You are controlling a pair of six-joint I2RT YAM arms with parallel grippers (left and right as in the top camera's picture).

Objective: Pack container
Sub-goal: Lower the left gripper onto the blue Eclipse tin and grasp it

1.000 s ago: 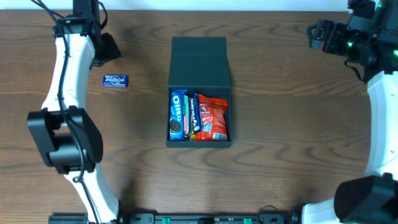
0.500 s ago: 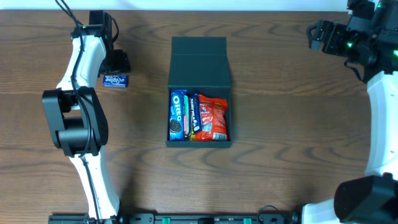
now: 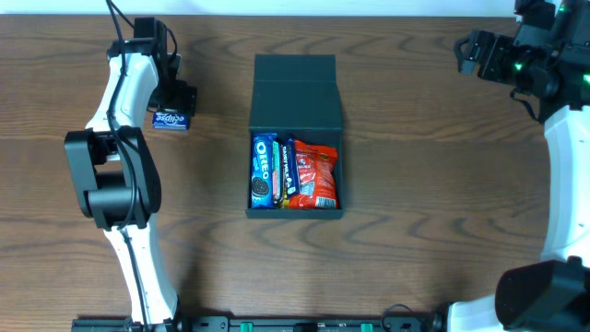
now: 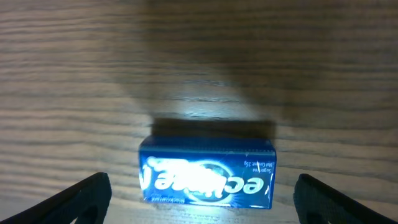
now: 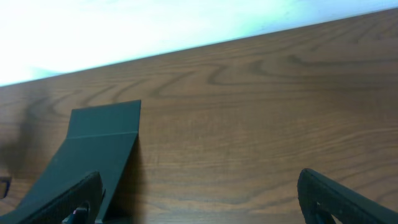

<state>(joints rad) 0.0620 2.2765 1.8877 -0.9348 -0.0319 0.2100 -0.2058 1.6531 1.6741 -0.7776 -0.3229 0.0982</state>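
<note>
Dark teal card marks the container (image 3: 296, 92), at mid-desk (image 3: 415, 231) in the overhead view. Its lid flap is folded back toward the far edge, and snack packets (image 3: 295, 173) fill its open half. Well to its left, the left claw (image 3: 175, 99) hangs at the blue gum pack (image 3: 171, 120); the right claw (image 3: 477, 53) sits far off at the right corner.

From the left wrist, both fingers (image 4: 81, 198) stand wide apart, the pack centred between them and untouched. It would be best to drop straight down, keep the pack centred and close squarely on its short ends.

From the right wrist, that claw gapes empty, with the flap at lower left.
</note>
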